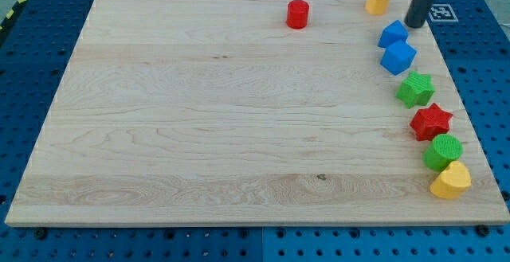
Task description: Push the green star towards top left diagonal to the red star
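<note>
The green star (pixel 415 89) lies near the board's right edge. The red star (pixel 431 122) lies just below it and slightly to the right, almost touching it. My tip (pixel 414 25) is at the view's top right, above the green star. It stands just right of the upper blue block (pixel 393 33) and right of the yellow block (pixel 378 0). A second blue block (pixel 398 56) lies between the tip and the green star.
A red cylinder (pixel 297 13) stands near the top edge. A green cylinder (pixel 443 151) and a yellow heart (pixel 451 181) sit below the red star. The wooden board (pixel 199 111) ends close to the right of these blocks.
</note>
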